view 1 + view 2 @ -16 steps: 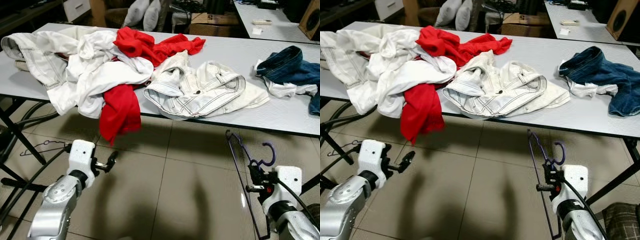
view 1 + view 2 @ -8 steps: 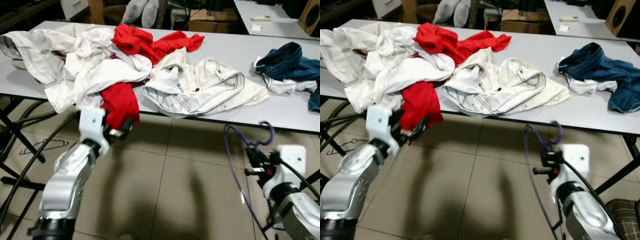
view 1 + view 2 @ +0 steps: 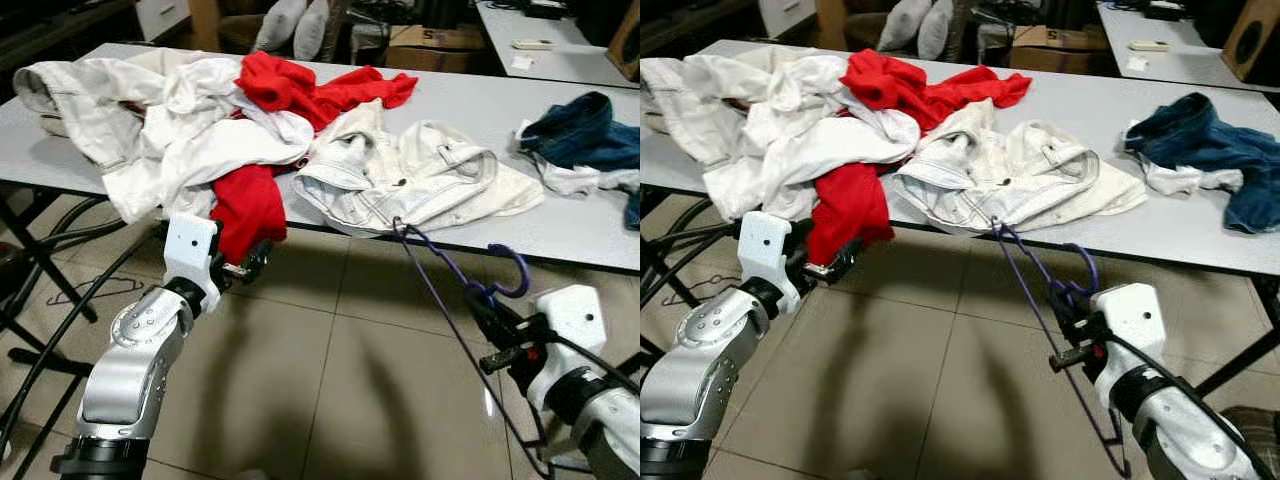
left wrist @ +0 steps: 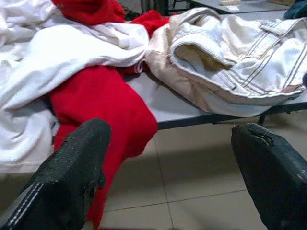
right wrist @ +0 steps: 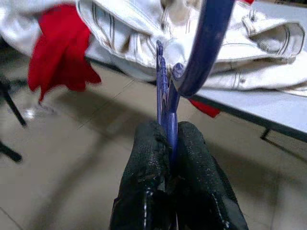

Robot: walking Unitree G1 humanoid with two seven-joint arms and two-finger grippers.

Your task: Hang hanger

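Right gripper point(image 5: 168, 143) low before the table point(image 3: 590, 225), fingers pinched tight on the purple hanger point(image 3: 440, 285) just below its hook; hanger tilts up-left, tip touching the white jeans point(image 3: 420, 180) at the table edge; left gripper point(image 4: 170, 167) spread wide, empty, just beside the hanging red cloth point(image 3: 245, 210).

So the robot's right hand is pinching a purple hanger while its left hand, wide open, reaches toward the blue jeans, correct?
Not quite. The right hand does pinch the purple hanger, but the open left hand reaches toward the red garment hanging off the table edge, as the left wrist view shows.
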